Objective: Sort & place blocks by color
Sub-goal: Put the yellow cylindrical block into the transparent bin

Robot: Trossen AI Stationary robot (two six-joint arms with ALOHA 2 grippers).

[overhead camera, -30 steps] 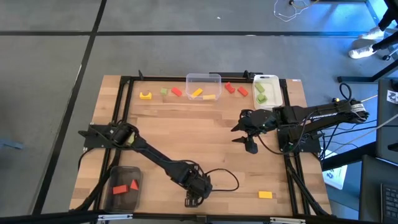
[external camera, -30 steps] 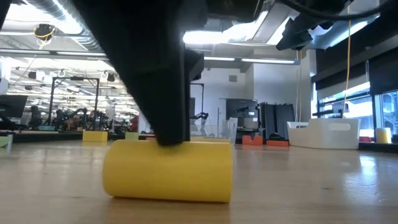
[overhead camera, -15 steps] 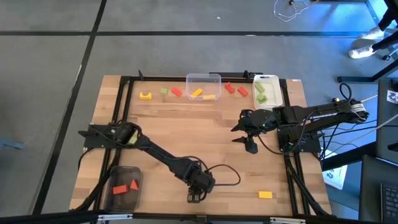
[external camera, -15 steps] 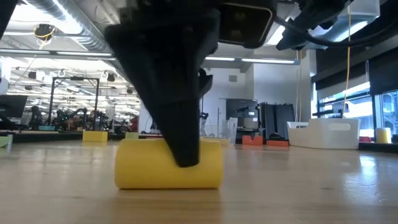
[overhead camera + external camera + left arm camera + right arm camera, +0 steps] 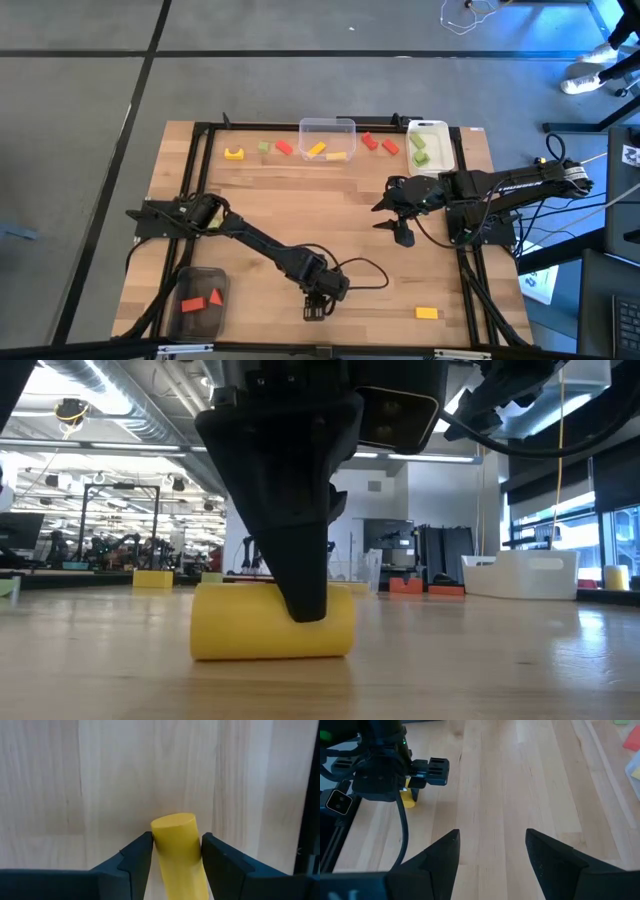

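left tool (image 5: pixel 176 851) part open around yellow cylinder block (image 5: pixel 178 851), table's near edge | right tool (image 5: pixel 492 851) spread, empty, toward table's right edge

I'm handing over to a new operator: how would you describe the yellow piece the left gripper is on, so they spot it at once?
Start at the near edge of the wooden table, where the left gripper reaches down. Between its fingers lies a yellow cylinder on its side. It is the only round block; the other yellow block near that edge is flat, rectangular and untouched.
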